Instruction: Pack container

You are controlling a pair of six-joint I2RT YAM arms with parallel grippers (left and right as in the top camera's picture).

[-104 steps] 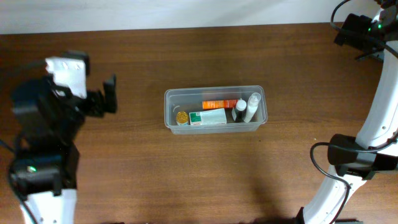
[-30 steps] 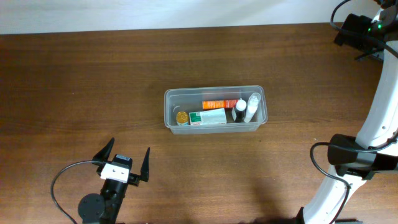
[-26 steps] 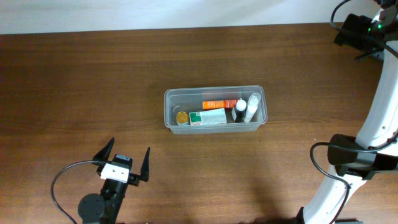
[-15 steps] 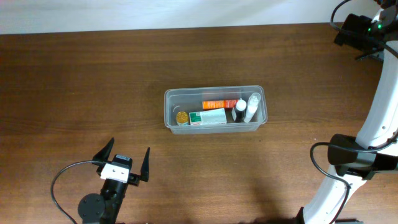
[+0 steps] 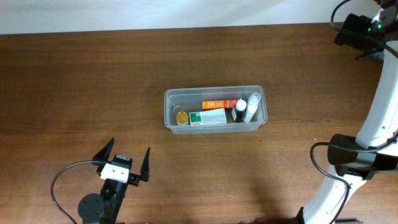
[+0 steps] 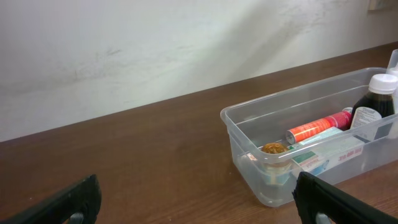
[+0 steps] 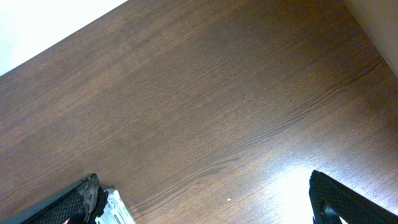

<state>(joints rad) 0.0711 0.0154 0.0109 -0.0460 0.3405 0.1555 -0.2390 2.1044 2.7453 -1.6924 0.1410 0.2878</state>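
The container [image 5: 215,89] is a clear plastic tub at the table's middle. In it lie an orange tube [image 5: 219,104] and a green-and-white box [image 5: 208,117], with a dark bottle [image 5: 240,110], a white bottle [image 5: 252,107] and a small gold-lidded jar [image 5: 181,117]. My left gripper [image 5: 127,157] is open and empty at the front left, well apart from the tub. The left wrist view shows the tub [image 6: 244,111] ahead to the right between the spread fingers [image 6: 199,205]. My right gripper [image 7: 208,205] is open over bare wood at the far right corner.
The right arm's base [image 5: 351,158] and cables stand at the right edge. A white wall [image 6: 186,43] runs along the table's back edge. A pale translucent piece [image 7: 115,210] shows by the right gripper's left finger; I cannot tell what it is.
Since 3.5 s ago my left arm has moved from the left middle down to the front left. In the last second nothing has moved.
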